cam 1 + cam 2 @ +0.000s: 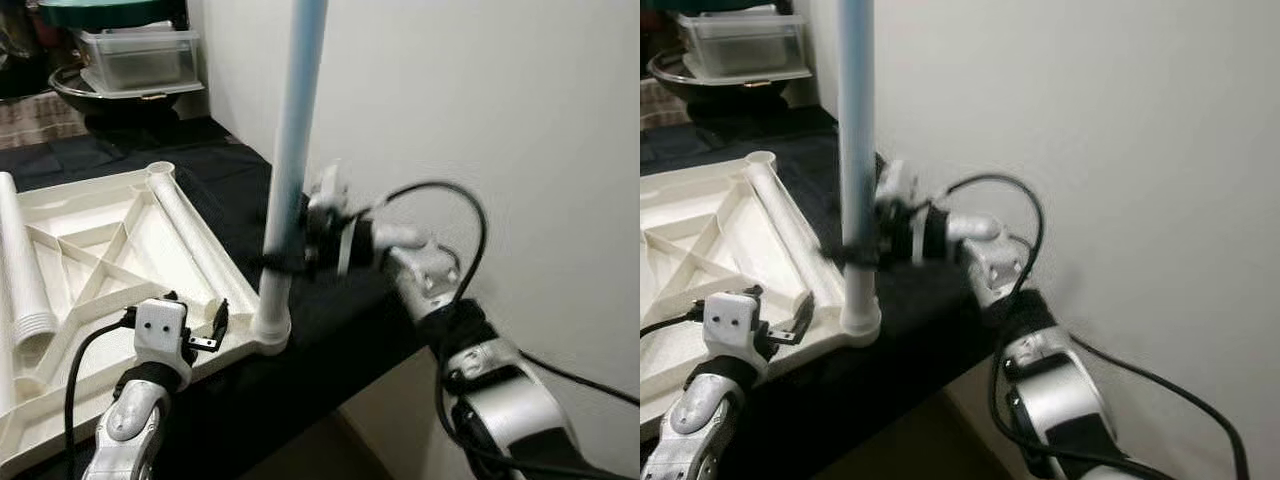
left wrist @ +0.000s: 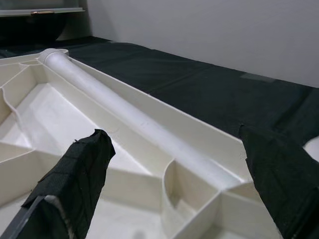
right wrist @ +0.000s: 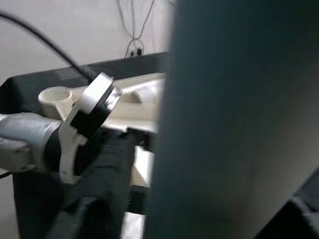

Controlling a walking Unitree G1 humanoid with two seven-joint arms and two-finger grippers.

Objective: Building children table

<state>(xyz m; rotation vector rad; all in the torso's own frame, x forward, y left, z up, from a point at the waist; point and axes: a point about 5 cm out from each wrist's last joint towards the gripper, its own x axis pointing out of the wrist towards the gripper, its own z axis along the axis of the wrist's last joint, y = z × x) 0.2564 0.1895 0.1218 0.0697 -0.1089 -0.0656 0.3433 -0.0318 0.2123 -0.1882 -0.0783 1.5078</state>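
An upturned cream tabletop (image 1: 100, 250) with ribs lies on a black-covered surface. A pale blue leg (image 1: 292, 160) stands upright in the near right corner socket (image 1: 270, 335). My right gripper (image 1: 285, 250) is open around that leg, a little above the socket; in the right wrist view the leg (image 3: 234, 124) looms close against the fingers. My left gripper (image 1: 205, 325) is open just over the tabletop's near rim, left of the socket. Its fingers (image 2: 75, 174) are held level above the ribs. Another white leg (image 1: 25, 265) lies on the tabletop at the left.
A plain wall (image 1: 480, 100) runs close along the right side. A clear lidded box (image 1: 140, 55) sits on a dark round tray at the far end. The black cover's edge (image 1: 330, 385) drops off just below the socket corner.
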